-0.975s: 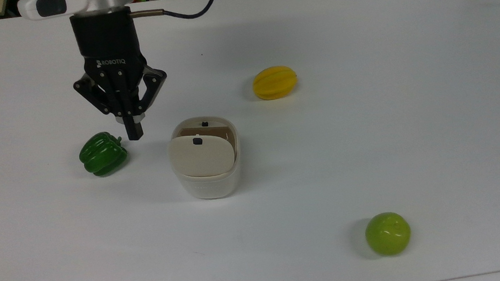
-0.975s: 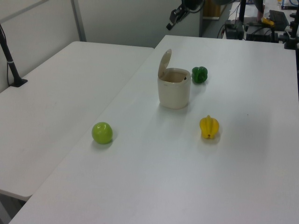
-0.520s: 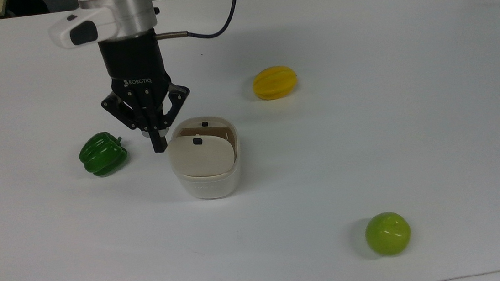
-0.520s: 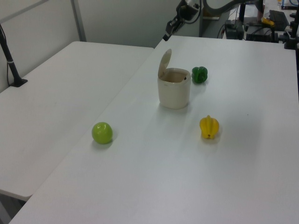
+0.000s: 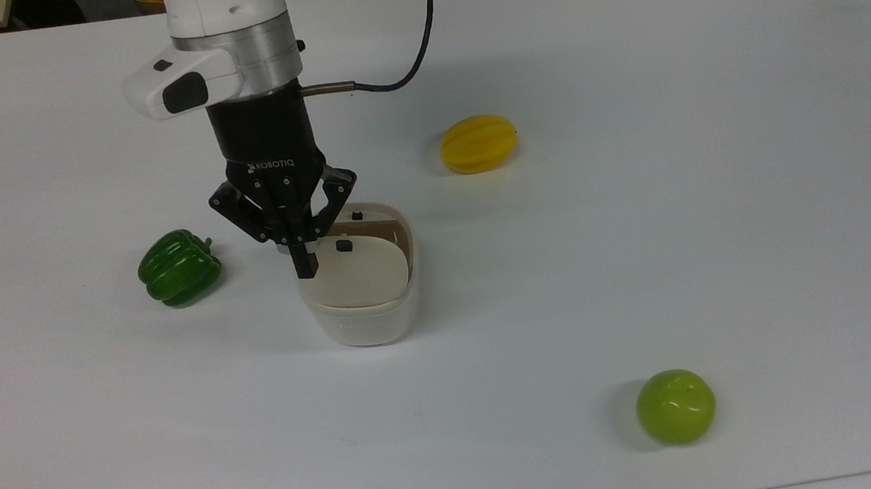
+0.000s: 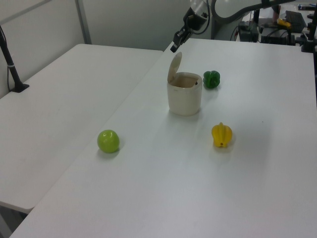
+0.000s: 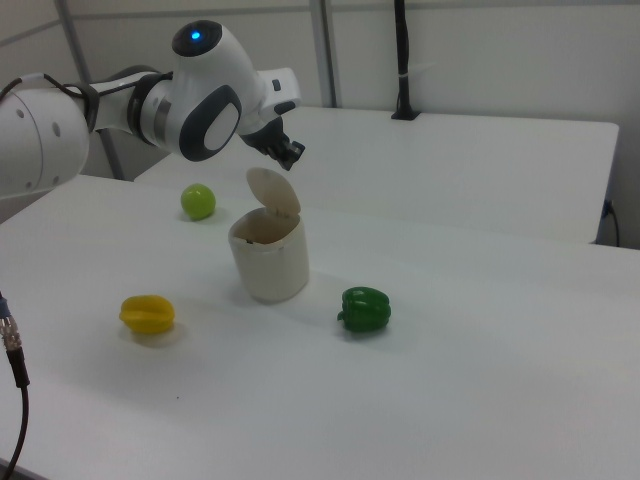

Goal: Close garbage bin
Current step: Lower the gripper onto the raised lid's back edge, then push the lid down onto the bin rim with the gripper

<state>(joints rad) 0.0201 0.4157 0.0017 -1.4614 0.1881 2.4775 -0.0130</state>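
The cream-white garbage bin [image 5: 367, 327] stands near the middle of the white table [image 5: 641, 217]. Its beige lid [image 5: 362, 271] is hinged up, and the left view shows the lid [image 6: 174, 67] upright above the bin [image 6: 184, 96]. My gripper [image 5: 305, 268] is shut, with its black fingers pressed together and pointing down. In the top view its tip overlaps the lid's left edge. The left view puts my gripper [image 6: 173, 48] just above the lid's top edge. In the right view my gripper [image 7: 292, 153] hangs close over the lid [image 7: 274, 192]; I cannot tell if they touch.
A green toy pepper [image 5: 180, 267] lies to the top view's left of the bin. A yellow ribbed fruit [image 5: 478, 144] sits farther back on the right. A green apple [image 5: 676, 406] rests near the front right. In the left view a second white table [image 6: 59, 99] adjoins on the left.
My gripper, still shut, has moved from beside the green pepper toward the top view's right and down, and now hangs over the bin's raised lid. The lid and the fruits have not moved.
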